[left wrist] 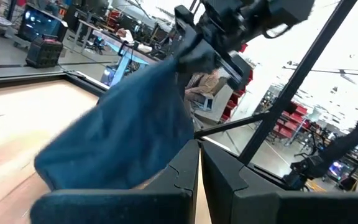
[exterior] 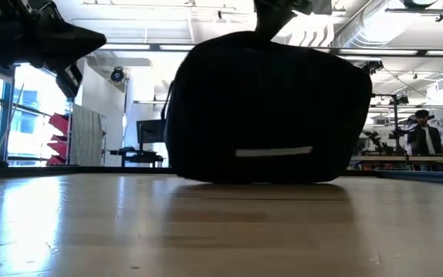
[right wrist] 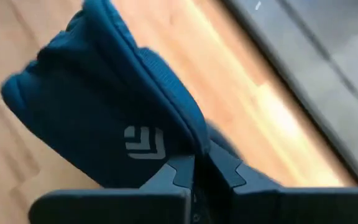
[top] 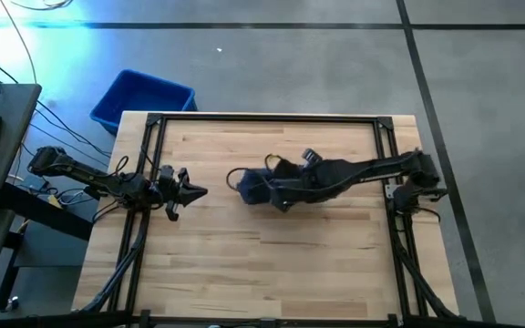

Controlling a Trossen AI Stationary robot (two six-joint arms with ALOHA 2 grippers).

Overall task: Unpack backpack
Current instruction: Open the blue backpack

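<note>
Navy backpack (top: 264, 185) at bench (top: 244, 264) centre, bottom resting on wood, small white logo (right wrist: 143, 143) on front. Right gripper (right wrist: 199, 167) clenched on fold of backpack fabric at its top edge. Left gripper (top: 192, 191) clenched on nothing, hovering left of backpack, apart from it. Blue plastic bin (top: 141, 98) on floor beyond bench's far-left corner.

Backpack (top: 267, 187) half covered by right arm in high view, right tool partly out of frame in low view, backpack edges blurred in left wrist view, bin (top: 139, 98) partly behind worktop (top: 244, 264) corner, person (exterior: 423, 138) too small to tell.
</note>
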